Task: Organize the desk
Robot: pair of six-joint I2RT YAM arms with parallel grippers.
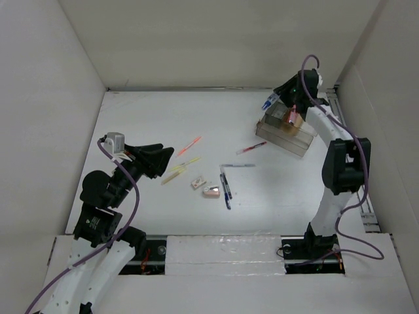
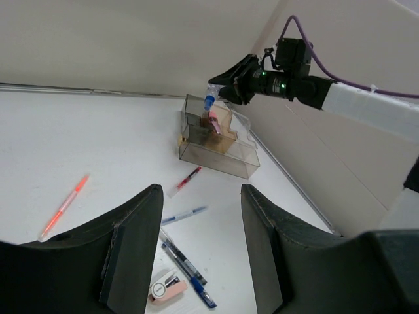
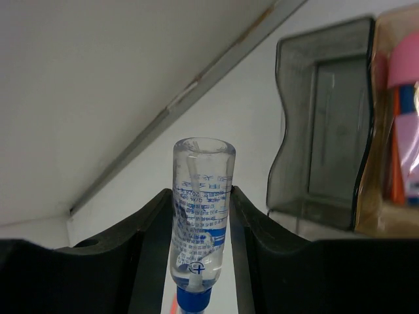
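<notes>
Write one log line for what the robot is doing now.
right tool: shut on bottle, by organizer | left tool: open, empty | pens: loose on desk

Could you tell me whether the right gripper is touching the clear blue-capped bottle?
Touching: the right wrist view shows the right gripper squeezing both sides of the clear blue-capped bottle.

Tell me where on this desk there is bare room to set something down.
The far left of the desk, between the back wall and the orange pen, is bare. So is the near right, between the blue pens and the right arm. The middle, around those pens, is crowded; the organizer and right arm fill the far right.
</notes>
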